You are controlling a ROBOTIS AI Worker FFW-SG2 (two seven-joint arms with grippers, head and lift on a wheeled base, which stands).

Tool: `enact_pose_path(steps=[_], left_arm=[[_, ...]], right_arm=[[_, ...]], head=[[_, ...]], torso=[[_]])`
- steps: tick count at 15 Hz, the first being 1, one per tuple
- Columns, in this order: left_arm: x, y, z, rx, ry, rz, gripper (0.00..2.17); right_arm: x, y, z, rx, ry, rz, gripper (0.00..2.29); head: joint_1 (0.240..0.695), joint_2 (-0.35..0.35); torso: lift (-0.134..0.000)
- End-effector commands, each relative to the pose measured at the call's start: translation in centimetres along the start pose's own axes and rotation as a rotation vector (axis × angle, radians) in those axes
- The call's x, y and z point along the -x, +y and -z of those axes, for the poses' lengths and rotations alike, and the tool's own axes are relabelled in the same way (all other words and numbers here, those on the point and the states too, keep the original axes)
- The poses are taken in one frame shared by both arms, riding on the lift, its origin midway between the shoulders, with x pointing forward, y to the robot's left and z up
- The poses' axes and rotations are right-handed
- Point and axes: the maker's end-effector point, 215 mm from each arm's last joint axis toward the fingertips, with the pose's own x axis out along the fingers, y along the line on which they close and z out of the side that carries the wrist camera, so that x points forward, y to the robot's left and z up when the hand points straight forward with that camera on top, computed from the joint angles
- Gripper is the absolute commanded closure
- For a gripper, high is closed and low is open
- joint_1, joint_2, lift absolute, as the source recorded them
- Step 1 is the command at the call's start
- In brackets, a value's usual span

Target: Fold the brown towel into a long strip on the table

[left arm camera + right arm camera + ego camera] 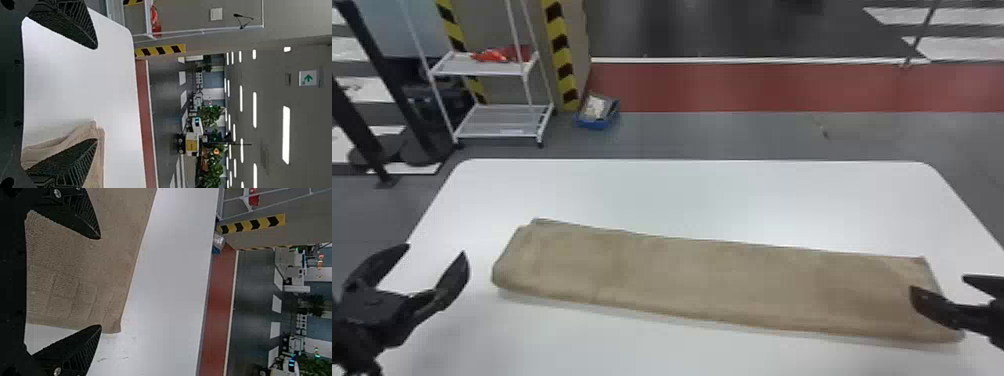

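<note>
The brown towel [712, 285] lies folded as a long strip across the white table, its right end nearer the front edge than its left. Left of the strip, my left gripper [434, 255] is open, holding nothing. In the left wrist view the towel [100, 156] shows beside one finger of the left gripper [97, 94]. At the strip's right end, my right gripper [939, 285] stands open, one finger over the cloth. In the right wrist view the towel [90, 266] spreads behind the open right gripper [101, 282], its end edge between the fingers.
The white table [692, 195] extends behind and in front of the strip. Beyond its far left corner stand a white wire shelf [497, 120] and a striped pillar, with a blue bin [597, 112] on the floor.
</note>
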Motion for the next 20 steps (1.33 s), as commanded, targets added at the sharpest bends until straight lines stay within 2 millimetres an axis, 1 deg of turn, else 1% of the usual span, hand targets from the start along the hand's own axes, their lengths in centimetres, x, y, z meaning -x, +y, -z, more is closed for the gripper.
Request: enact_pose_path(steps=[1, 2, 4, 5, 7, 9, 10, 11, 12, 14, 15, 16, 19, 20], left_arm=[[1.2, 0.6, 0.3, 0.03, -0.015, -0.013, 0.03], [1.3, 0.6, 0.6, 0.037, -0.013, -0.013, 0.03], [1.6, 0.5, 0.9, 0.039, -0.015, -0.01, 0.03], [1.5, 0.3, 1.2, 0.041, -0.01, -0.007, 0.04], [1.6, 0.2, 1.5, 0.042, -0.005, -0.003, 0.04], [1.6, 0.3, 1.4, 0.035, -0.015, -0.003, 0.04], [1.7, 0.4, 1.4, 0.033, -0.016, -0.006, 0.04], [1.7, 0.5, 1.6, 0.034, -0.011, -0.007, 0.04], [1.7, 0.6, 1.8, 0.035, -0.01, -0.008, 0.04], [1.8, 0.5, 2.1, 0.037, -0.005, -0.006, 0.04], [1.7, 0.4, 2.1, 0.037, -0.007, -0.005, 0.04], [1.8, 0.4, 2.2, 0.039, -0.003, -0.005, 0.04], [1.7, 0.1, 2.2, 0.039, -0.005, 0.004, 0.04], [1.5, 0.0, 2.1, 0.041, -0.007, 0.007, 0.04]], right_arm=[[0.3, -1.5, 2.1, -0.051, 0.05, 0.023, 0.09], [0.0, -2.3, 2.8, -0.071, 0.06, 0.025, 0.1], [-1.6, -3.4, 3.8, -0.096, 0.083, 0.02, 0.14], [-2.5, -3.7, 4.2, -0.1, 0.092, 0.013, 0.19], [-3.7, -3.7, 4.5, -0.093, 0.088, 0.0, 0.22], [-4.1, -3.7, 5.3, -0.084, 0.103, -0.002, 0.41], [-4.3, -3.7, 5.3, -0.072, 0.098, -0.004, 0.52], [-4.5, -3.8, 5.2, -0.062, 0.091, -0.003, 0.7], [-4.5, -3.9, 5.1, -0.062, 0.089, 0.0, 0.97], [-4.9, -4.0, 3.7, -0.058, 0.066, 0.01, 1.64], [-5.2, -4.4, 3.2, -0.059, 0.059, 0.026, 1.72], [-5.5, -4.8, 2.5, -0.059, 0.052, 0.034, 1.72], [-6.8, -6.2, -0.8, -0.071, 0.014, 0.046, 1.72], [-7.0, -6.4, -1.4, -0.069, 0.013, 0.057, 1.72]], head=[[0.695, 0.014], [0.695, 0.009], [0.695, -0.004], [0.695, -0.011], [0.695, -0.021], [0.695, -0.028], [0.695, -0.027], [0.695, -0.026], [0.695, -0.026], [0.695, -0.025], [0.695, -0.026], [0.695, -0.026], [0.695, -0.033], [0.695, -0.035]], torso=[[-0.121], [-0.121], [-0.121], [-0.121], [-0.121], [-0.121], [-0.121], [-0.121], [-0.121], [-0.121], [-0.121], [-0.121], [-0.121], [-0.121]])
